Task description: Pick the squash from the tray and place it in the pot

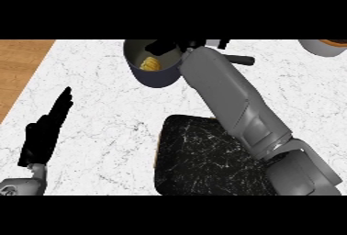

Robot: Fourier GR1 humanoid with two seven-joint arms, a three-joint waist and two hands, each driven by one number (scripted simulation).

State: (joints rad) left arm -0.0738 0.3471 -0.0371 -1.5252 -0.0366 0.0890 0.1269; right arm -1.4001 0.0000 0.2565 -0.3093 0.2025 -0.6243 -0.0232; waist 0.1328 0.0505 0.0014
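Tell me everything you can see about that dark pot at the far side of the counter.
The pot is a deep, round, dark grey vessel that looks like metal, standing upright on the white marble counter near its far edge. Its inside wall is a paler grey-green. A yellow squash lies inside, partly showing. A dark handle sticks out on its right, past the robot's arm. The right hand is over its rim, the forearm hiding the pot's right side. The black tray lies nearer, apart from it.
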